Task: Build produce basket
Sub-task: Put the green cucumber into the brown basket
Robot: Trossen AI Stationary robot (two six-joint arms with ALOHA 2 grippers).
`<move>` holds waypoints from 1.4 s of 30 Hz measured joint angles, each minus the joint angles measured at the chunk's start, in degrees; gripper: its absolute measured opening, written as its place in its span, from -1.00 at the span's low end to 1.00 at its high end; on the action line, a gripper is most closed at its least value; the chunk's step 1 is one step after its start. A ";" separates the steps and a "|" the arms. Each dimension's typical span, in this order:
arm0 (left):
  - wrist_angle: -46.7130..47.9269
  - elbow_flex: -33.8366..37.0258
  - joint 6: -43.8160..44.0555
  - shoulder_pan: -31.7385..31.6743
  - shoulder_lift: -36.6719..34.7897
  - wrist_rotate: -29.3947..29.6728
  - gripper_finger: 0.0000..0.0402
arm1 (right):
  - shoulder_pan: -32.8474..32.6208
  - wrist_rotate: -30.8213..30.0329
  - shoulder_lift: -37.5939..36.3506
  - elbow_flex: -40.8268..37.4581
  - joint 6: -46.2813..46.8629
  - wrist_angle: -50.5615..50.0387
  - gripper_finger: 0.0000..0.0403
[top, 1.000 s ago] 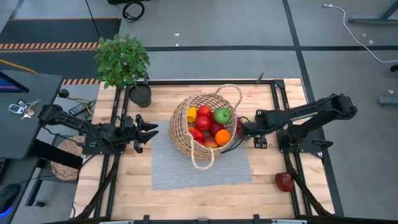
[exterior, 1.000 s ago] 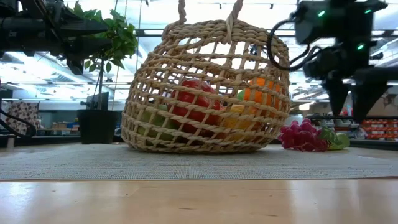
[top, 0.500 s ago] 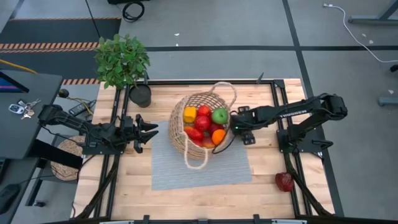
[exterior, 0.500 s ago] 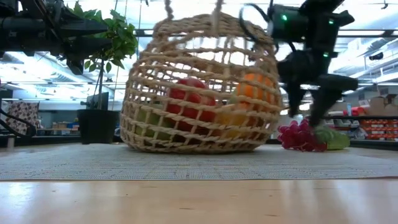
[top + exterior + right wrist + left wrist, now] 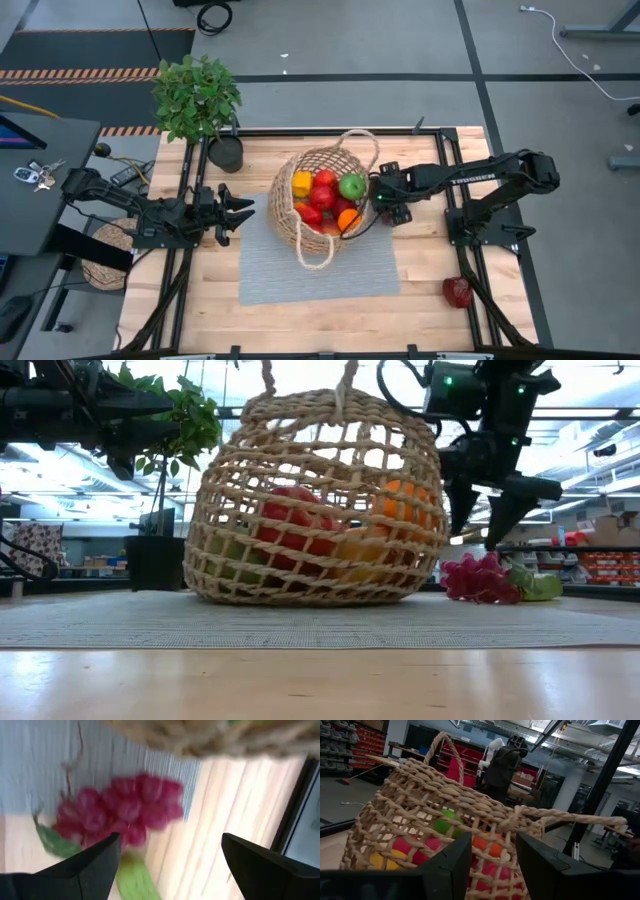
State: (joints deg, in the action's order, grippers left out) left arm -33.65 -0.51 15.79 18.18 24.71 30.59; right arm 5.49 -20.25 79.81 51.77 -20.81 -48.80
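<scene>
The tan wicker basket (image 5: 322, 195) sits on its base on a grey mat (image 5: 320, 268), with two loop handles. It holds red and green apples, an orange and a yellow pepper. In the low view the purple grapes (image 5: 482, 580) with green leaves lie on the mat to the right of the basket (image 5: 318, 510). My right gripper (image 5: 383, 197) hangs open just above the grapes (image 5: 120, 810), close to the basket's right wall. The gripper hides the grapes in the high view. My left gripper (image 5: 243, 208) waits open at the mat's left edge, facing the basket (image 5: 445, 815). My right gripper (image 5: 485, 520) points down beside the basket's right wall (image 5: 440, 510). One finger (image 5: 458, 510) stands very near the weave; whether it touches, I cannot tell. It is clear of the grapes below it.
A black pot with a green leafy plant (image 5: 200, 100) stands at the table's far left corner. A red fruit (image 5: 457, 291) lies near the table's near right edge. Black frame rails (image 5: 452, 170) run along both sides. Bare wood shows at the near edge (image 5: 320, 320).
My right gripper has swung from the table's right toward the basket, dipped toward the grapes, then risen slightly. It has stayed open. The basket and the mat have slid a little toward the table's left.
</scene>
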 joint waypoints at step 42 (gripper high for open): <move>0.02 0.00 0.00 0.02 0.02 0.00 -0.20 | 0.95 -14.00 0.83 -11.74 -28.63 -8.24 0.73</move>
State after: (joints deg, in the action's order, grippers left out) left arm -33.63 -0.51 15.79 18.19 24.73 30.59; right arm 6.44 -34.25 80.64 40.03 -49.44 -57.04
